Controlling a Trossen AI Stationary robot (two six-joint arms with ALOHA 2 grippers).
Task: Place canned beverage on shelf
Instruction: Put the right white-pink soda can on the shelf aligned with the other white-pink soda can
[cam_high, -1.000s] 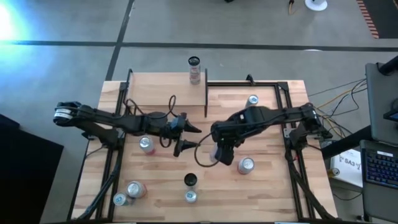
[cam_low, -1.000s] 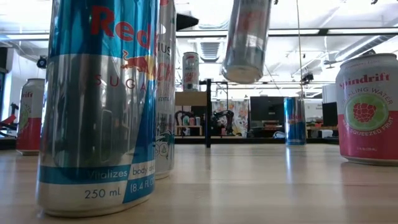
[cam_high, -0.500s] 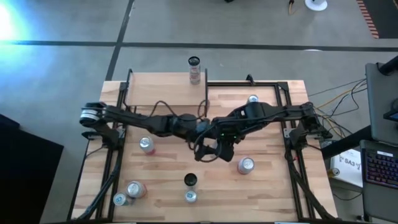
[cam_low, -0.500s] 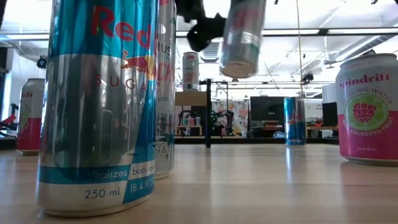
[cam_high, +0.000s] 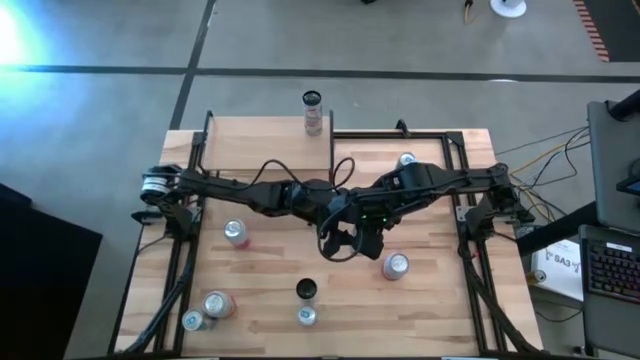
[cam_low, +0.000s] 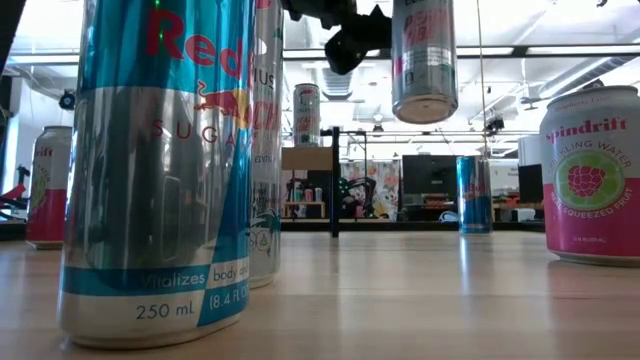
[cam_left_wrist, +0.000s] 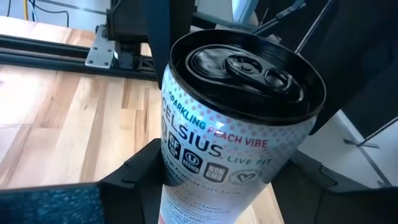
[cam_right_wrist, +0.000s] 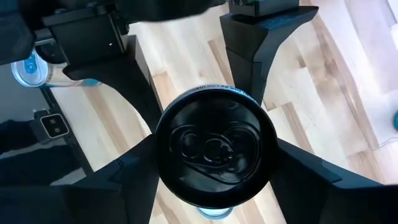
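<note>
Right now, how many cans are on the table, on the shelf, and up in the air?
Cans on the table: 7
Can on the shelf: 1
Can in the air, held by the right gripper: 1
Total: 9 cans

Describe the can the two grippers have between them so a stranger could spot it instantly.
Look above the middle of the butcher-block table, where the two dark arms meet. There the Celsius can hangs upright in the air, between the left gripper and the right gripper. Every other can stands on a surface.
</note>
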